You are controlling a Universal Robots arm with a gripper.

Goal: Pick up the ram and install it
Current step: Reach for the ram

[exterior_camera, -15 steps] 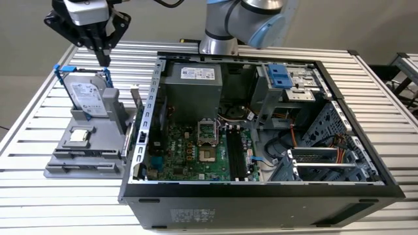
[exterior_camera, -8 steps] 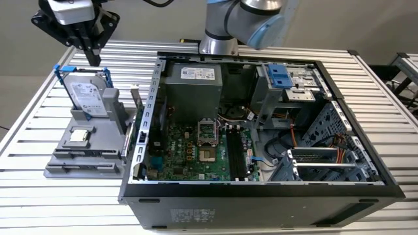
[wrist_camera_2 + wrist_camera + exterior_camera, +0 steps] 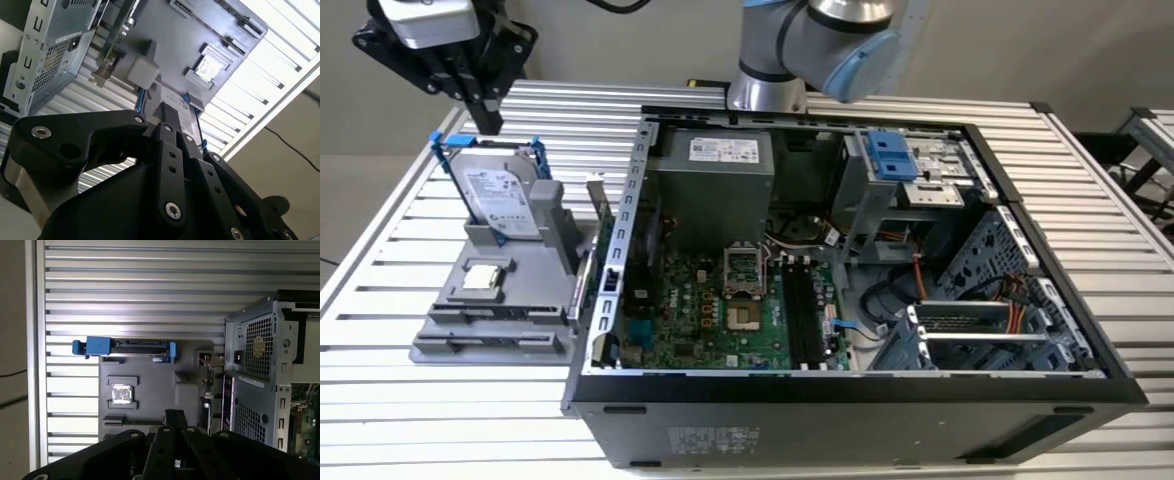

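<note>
The ram (image 3: 599, 215) is a thin board standing on edge in the grey holder (image 3: 494, 320), in the long narrow slots at the exterior view's near end. In both wrist views a card with a metal bracket shows edge-on beside the case wall. My gripper (image 3: 487, 120) hangs shut and holding nothing above the far end of the holder, over the blue-framed hard drive (image 3: 500, 195). It is behind the ram in the exterior view and well above it. Its fingertips (image 3: 173, 414) (image 3: 170, 107) lie together.
A small square silver processor chip (image 3: 483, 278) (image 3: 121, 393) lies in the holder. Inside the case are the green motherboard (image 3: 707, 300), black memory slots (image 3: 803, 310) and a power supply (image 3: 714, 190). The arm's base (image 3: 767, 90) stands behind the case on a slatted metal table (image 3: 454, 400).
</note>
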